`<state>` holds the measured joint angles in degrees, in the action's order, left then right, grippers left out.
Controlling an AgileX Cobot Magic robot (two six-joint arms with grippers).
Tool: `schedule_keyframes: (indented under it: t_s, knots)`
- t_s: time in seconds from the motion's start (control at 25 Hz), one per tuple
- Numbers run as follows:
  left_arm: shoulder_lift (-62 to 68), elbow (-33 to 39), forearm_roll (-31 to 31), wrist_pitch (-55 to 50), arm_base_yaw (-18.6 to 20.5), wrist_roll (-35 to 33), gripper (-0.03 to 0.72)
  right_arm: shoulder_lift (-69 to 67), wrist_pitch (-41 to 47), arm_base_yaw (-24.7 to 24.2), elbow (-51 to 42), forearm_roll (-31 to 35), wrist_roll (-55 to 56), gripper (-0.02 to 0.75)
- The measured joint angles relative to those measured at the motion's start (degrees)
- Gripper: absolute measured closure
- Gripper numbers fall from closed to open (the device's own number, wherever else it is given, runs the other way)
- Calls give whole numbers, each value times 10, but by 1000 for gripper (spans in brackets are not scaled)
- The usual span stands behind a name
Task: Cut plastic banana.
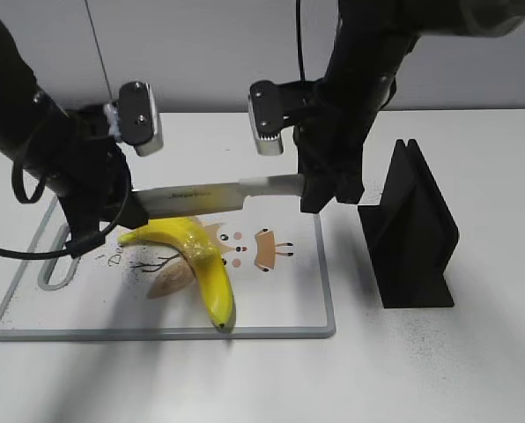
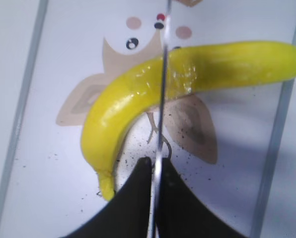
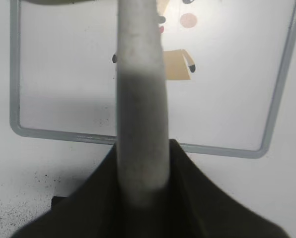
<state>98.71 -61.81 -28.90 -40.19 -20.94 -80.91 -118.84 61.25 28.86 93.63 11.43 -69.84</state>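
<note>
Exterior view: you are looking at a white cutting board [image 1: 280,300] with a grey rim, lying on the white table [image 1: 439,370]. The plastic banana [image 1: 196,260] is lying on the board's left half, curved, with one end pointing toward the front rim. Both arms are meeting over it. The right gripper [image 1: 320,185] is clamping the pale handle of a knife [image 1: 214,196], and the blade is running level to the left, above the banana. The left gripper [image 1: 126,207] is holding the blade's far end. There is dark print on the blade, too small to read. A cartoon drawing is showing on the board beside the banana, and handwriting near the board's left handle is too faint to read. A black knife stand [image 1: 412,229] is standing to the right of the board, apart from it.

Left wrist view: you are seeing the blade [image 2: 160,99] edge-on, crossing the banana [image 2: 187,74] near its middle. Whether the edge is touching the peel you cannot tell. The black fingers [image 2: 133,203] are pinching the blade on both sides.

Right wrist view: the grey handle [image 3: 140,99] is filling the centre, gripped between the dark fingers [image 3: 197,198]. The board's rim [image 3: 227,149] is showing beyond it.
</note>
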Motion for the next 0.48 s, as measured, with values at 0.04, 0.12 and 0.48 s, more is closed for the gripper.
schedule_keyframes:
  t_s: [0.04, 0.12, 0.48]
  knots:
    - [-10, -3, 0, -7, 0, 0, 694, 9, 2, 0, 0, 0, 0, 568]
    - [-32, -6, 1, -19, 0, 0, 694, 30, 5, 0, 0, 0, 0, 568]
    - [-79, -8, 1, -27, -3, 0, 685, 68, 9, 1, 0, 1, 0, 568]
